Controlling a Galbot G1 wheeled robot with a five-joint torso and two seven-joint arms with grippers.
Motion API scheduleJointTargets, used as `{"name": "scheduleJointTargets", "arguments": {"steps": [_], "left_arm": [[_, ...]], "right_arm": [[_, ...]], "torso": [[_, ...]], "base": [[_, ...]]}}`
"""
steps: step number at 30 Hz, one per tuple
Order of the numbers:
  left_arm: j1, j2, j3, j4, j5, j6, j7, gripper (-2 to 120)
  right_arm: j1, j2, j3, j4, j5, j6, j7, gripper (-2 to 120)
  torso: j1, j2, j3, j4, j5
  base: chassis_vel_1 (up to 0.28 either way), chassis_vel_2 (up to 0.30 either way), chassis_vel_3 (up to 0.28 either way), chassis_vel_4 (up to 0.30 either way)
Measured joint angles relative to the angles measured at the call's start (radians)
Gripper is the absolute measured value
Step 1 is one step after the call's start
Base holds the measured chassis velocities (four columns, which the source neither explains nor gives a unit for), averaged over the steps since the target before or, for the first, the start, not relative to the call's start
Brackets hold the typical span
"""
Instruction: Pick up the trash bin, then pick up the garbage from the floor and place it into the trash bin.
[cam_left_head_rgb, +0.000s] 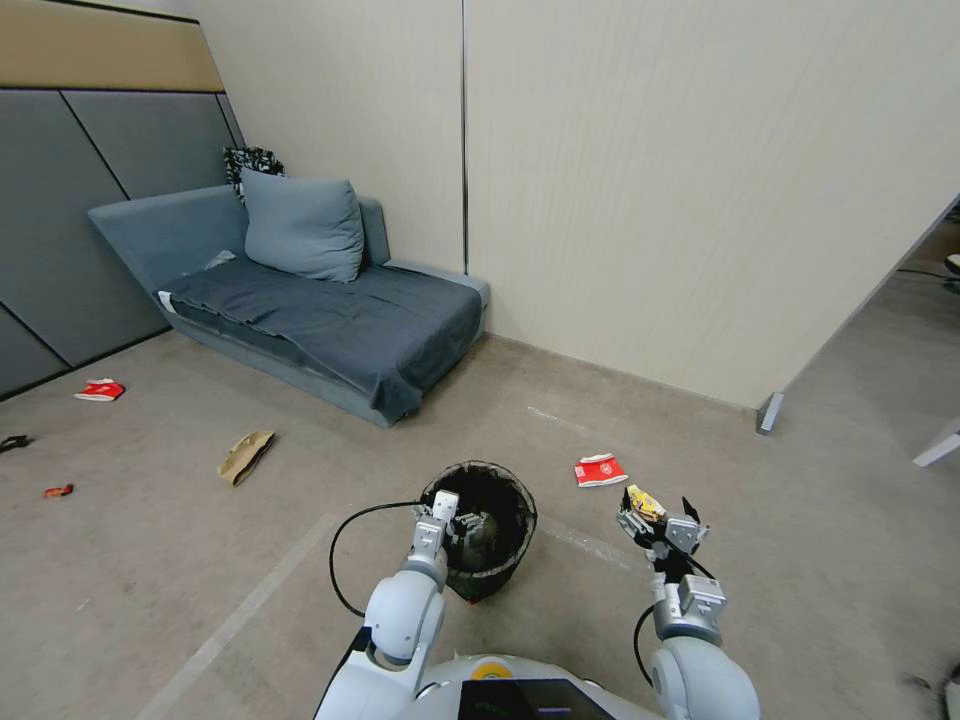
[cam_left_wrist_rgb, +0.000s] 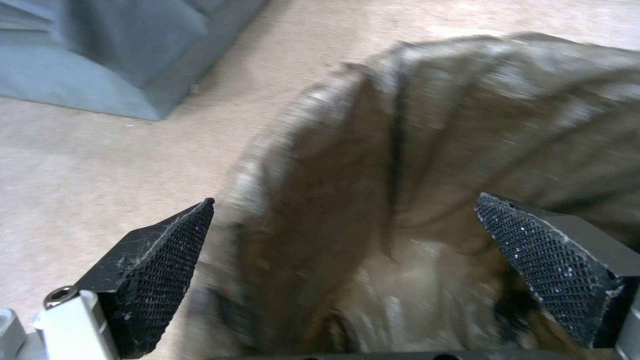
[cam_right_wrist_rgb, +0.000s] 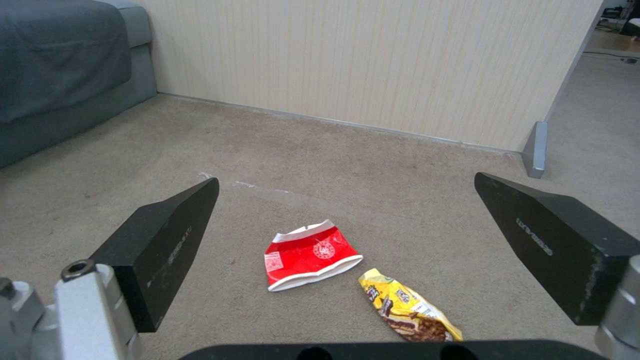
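Trash bin (cam_left_head_rgb: 490, 545): stands upright on the carpet just ahead of the robot, dark liner folded over its rim.
Left gripper (cam_left_head_rgb: 462, 528): sits at the bin's left rim; the left wrist view shows its fingers (cam_left_wrist_rgb: 157, 272) spread wide, with the liner's rim (cam_left_wrist_rgb: 373, 200) running between them, one finger outside the bin and one over the inside. The pads do not press the liner.
Yellow snack wrapper (cam_right_wrist_rgb: 408, 312): lies flat on the carpet, just beside the red packet and nearer the robot.
Red-and-white packet (cam_right_wrist_rgb: 310, 255): lies on the floor right of the bin, near the wall.
Right gripper (cam_left_head_rgb: 660, 522): held above the floor to the right of the bin, apart from it; its fingers (cam_right_wrist_rgb: 167, 250) are wide apart and empty. In the right wrist view both the packet and the wrapper lie below and between the fingers, neither touched.
Brown paper bag (cam_left_head_rgb: 245, 456): crumpled on the carpet left of the bin, well apart from it, near the sofa's front.
Other litter: a second red packet (cam_left_head_rgb: 100, 390) and a small red scrap (cam_left_head_rgb: 58, 490) far off to the left.
Sofa (cam_left_head_rgb: 300, 320): grey, against the wall behind the bin, with a cushion (cam_left_head_rgb: 303, 227) on it.
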Motion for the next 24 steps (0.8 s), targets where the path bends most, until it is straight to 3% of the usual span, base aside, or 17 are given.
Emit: {"name": "scheduleJointTargets", "arguments": {"steps": [14,24], "left_arm": [[-0.002,0.002,-0.014,-0.036,-0.005,0.008,-0.005,100],[-0.022,0.001,-0.032,0.008,-0.032,0.023,-0.004,100]], "right_arm": [[0.002,0.000,0.000,-0.010,0.000,0.000,0.000,100],[0.004,0.000,0.000,-0.016,0.000,-0.001,-0.001,100]], "torso": [[0.000,0.000,0.000,0.0001,0.0000],[0.000,0.000,0.000,0.0000,0.0000]], "base": [[0.000,0.000,0.000,0.000],[0.000,0.000,0.000,0.000]]}}
